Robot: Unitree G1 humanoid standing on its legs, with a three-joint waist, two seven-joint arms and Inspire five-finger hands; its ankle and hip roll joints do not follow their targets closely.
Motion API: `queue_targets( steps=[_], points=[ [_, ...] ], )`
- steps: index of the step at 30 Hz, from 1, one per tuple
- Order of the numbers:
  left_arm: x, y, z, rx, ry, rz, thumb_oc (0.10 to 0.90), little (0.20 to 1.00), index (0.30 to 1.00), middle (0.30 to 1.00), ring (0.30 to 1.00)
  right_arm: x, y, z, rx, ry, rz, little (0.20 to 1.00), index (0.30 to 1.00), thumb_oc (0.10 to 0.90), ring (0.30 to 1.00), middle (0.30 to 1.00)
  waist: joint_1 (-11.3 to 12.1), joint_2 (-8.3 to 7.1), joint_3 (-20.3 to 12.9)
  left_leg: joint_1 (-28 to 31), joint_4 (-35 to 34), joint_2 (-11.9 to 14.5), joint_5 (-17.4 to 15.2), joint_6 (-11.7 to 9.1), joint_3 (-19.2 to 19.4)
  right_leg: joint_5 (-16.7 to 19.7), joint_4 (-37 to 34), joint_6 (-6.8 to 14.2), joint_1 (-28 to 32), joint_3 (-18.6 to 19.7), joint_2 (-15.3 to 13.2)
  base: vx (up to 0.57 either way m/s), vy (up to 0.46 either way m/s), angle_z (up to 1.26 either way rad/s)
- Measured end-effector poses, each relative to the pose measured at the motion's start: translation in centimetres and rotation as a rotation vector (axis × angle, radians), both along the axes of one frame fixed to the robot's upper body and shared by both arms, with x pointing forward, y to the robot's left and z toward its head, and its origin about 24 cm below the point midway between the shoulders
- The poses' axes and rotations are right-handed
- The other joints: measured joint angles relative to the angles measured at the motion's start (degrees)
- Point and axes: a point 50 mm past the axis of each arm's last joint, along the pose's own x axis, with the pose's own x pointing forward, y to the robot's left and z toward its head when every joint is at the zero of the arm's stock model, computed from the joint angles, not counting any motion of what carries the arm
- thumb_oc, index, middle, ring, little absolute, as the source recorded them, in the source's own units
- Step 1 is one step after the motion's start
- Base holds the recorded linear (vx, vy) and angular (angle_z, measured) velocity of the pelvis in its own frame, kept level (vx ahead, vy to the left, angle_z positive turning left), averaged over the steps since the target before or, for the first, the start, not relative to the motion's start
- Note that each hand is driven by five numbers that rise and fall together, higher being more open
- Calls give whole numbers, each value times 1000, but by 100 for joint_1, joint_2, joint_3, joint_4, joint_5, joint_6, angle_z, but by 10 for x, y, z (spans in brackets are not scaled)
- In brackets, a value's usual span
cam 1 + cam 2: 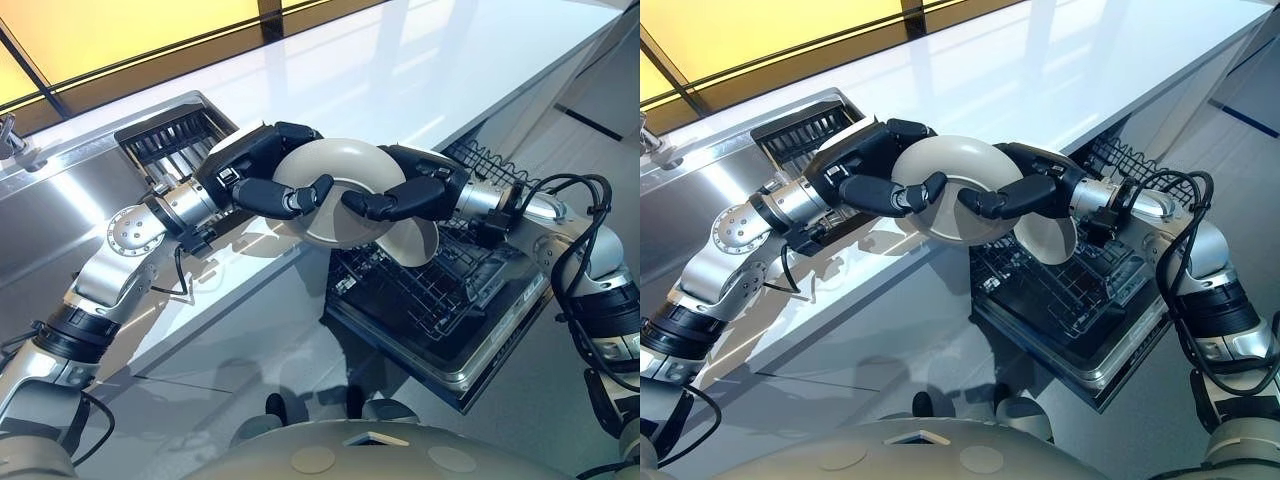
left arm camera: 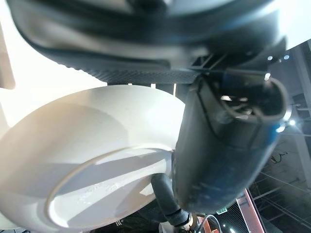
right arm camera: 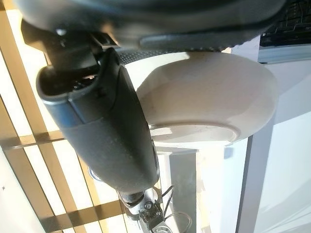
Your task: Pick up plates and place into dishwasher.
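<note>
A white plate (image 1: 335, 190) hangs in the air over the counter's front edge, held between both hands. My left hand (image 1: 248, 160) grips its left rim, the thumb (image 2: 223, 145) curled across the plate's face (image 2: 87, 160). From the other side my right hand (image 1: 425, 178) clasps the right rim, and its thumb (image 3: 112, 126) lies over the plate (image 3: 214, 102). A second white plate (image 1: 415, 245) stands on edge in the dishwasher's pulled-out lower rack (image 1: 455, 300), just under the right hand.
The white counter (image 1: 400, 70) runs behind the hands. A steel sink (image 1: 60, 210) with a dark drain rack (image 1: 165, 135) lies at the left, a faucet (image 1: 10, 135) at its far corner. The open dishwasher door (image 1: 480, 375) juts out toward the floor.
</note>
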Motion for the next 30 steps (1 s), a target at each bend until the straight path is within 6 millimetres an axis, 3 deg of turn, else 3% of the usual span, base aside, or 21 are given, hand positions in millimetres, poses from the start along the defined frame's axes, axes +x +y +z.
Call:
queue_targets(
  steps=[2,6,14,17,20,25,30],
  points=[
    [0,0,0,-2,0,6,800,900,900,900,900,0,1,0,10,-2,-10,200,300,100,300,300,4,0,0,0,0,1,0,0,0,0,-4,0,0,1,1,2,-34,-1],
    [2,0,-3,-29,10,50,800,900,900,900,900,2,3,0,34,-4,-48,200,300,100,300,300,20,1,-1,5,0,1,0,0,-1,0,-8,1,3,3,0,9,-31,-1],
    [17,19,-29,-214,112,336,800,900,900,900,900,9,10,-4,133,-9,-227,200,300,100,300,300,38,4,-2,3,0,22,5,-11,-10,7,-22,-11,5,0,17,1,-4,0],
    [15,48,-53,-236,211,531,800,900,900,900,900,14,0,2,99,-104,-388,200,300,100,300,300,45,5,-2,-5,0,40,2,-23,-10,10,-29,-15,3,-7,29,0,0,0],
    [12,64,-64,-242,252,638,800,900,900,900,900,16,-14,9,97,-160,-513,200,300,100,300,300,91,8,0,-17,0,51,-5,-32,-15,12,-31,-19,1,-22,39,-5,-6,3],
    [13,74,-64,-253,234,710,800,900,900,900,900,18,-30,19,123,-201,-644,200,300,100,300,300,169,8,1,-50,1,53,-6,-35,-17,11,-32,-19,-20,-47,40,-2,-3,1],
    [13,76,-64,-219,213,756,800,900,900,900,900,16,-34,12,161,-215,-729,200,300,100,300,300,149,11,2,-49,-1,60,-6,-37,-12,11,-32,-18,-20,-49,44,0,0,0]
  ],
)
